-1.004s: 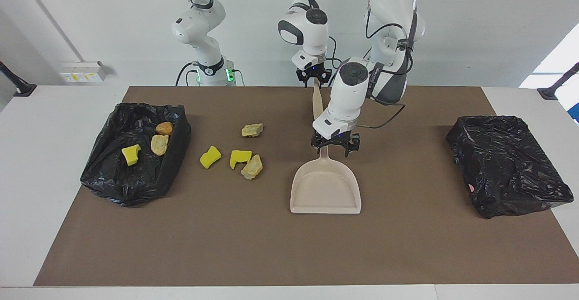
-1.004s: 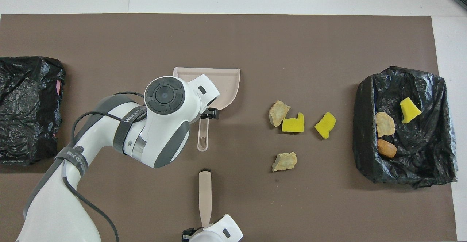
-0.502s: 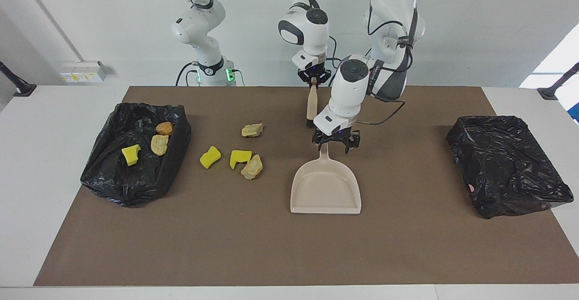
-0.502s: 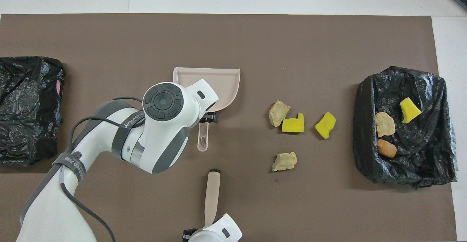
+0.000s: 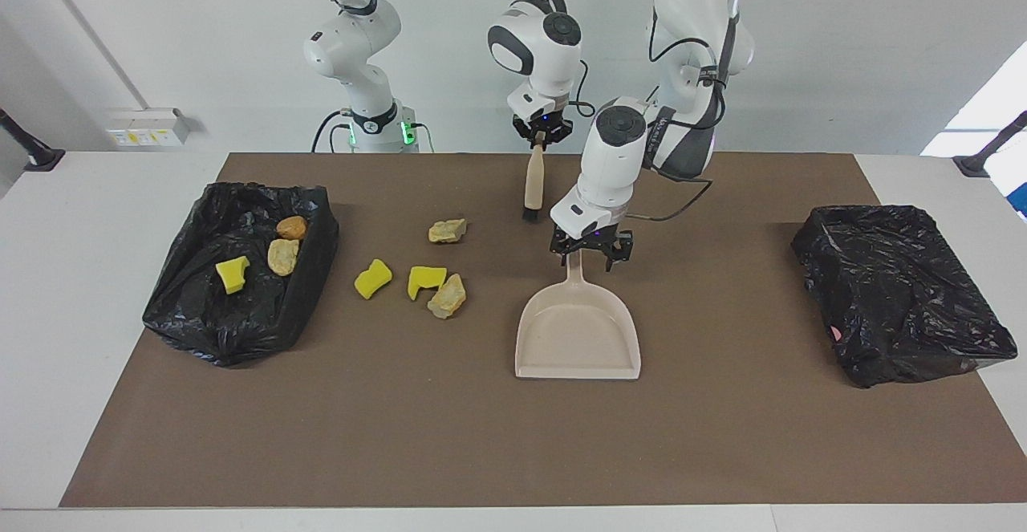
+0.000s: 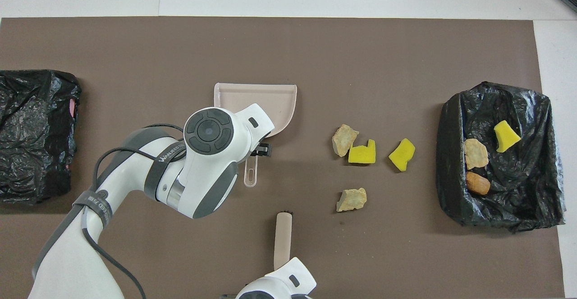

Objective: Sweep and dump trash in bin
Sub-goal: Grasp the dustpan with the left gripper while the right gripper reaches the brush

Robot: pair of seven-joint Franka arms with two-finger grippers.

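Note:
My right gripper (image 5: 539, 132) is shut on the handle end of the beige brush (image 5: 532, 180), which hangs bristles down over the mat beside a tan lump (image 5: 447, 231). My left gripper (image 5: 588, 261) is open, its fingers on either side of the handle of the beige dustpan (image 5: 578, 339), which lies flat. More loose trash lies toward the right arm's end: two yellow sponge chunks (image 5: 372, 278) (image 5: 425, 279) and a second tan lump (image 5: 447, 297). The black-lined bin (image 5: 192, 315) holds a yellow chunk (image 5: 232, 274), a tan lump (image 5: 282, 257) and an orange-brown lump (image 5: 291, 227).
A second black-lined bin (image 5: 899, 291) stands at the left arm's end of the brown mat (image 5: 481, 436). In the overhead view the left arm's wrist (image 6: 209, 130) covers part of the dustpan (image 6: 270, 100); the brush (image 6: 283, 240) sticks out from under the right wrist.
The right gripper closed on the brush, lifted it off the mat and swung it toward the loose trash. The left gripper shifted slightly along the dustpan handle toward the robots.

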